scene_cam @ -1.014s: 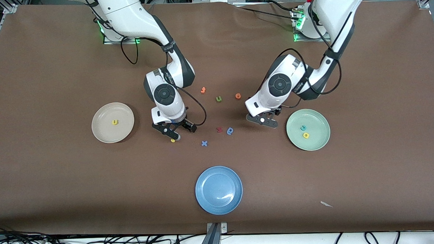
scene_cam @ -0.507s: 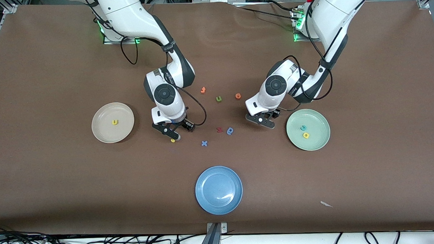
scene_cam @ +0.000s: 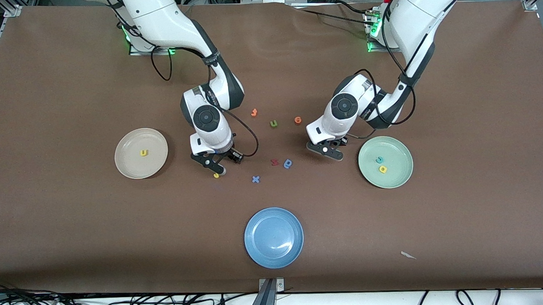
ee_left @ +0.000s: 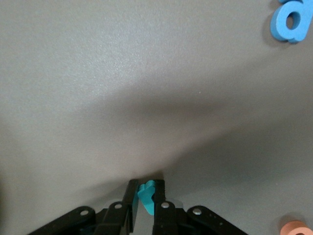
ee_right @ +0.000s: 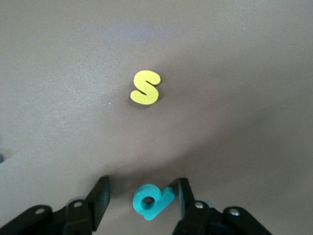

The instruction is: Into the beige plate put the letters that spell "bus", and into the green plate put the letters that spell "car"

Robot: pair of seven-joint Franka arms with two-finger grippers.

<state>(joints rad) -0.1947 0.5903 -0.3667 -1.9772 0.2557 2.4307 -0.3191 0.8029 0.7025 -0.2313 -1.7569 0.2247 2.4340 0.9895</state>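
Teal foam r (ee_left: 148, 195) is pinched by left gripper (ee_left: 145, 201); could twist out. Right gripper (ee_right: 142, 196) straddles teal b (ee_right: 150, 201), not clamped; closing may nudge it toward yellow s (ee_right: 145, 87).

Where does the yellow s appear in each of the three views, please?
Front view: the yellow s lies on the table at the right gripper fingertips.
Right wrist view: the yellow s lies apart from the teal b between the open fingers.
Left wrist view: not in it; the left gripper is shut on a teal letter.
Shared landmark: the right gripper.
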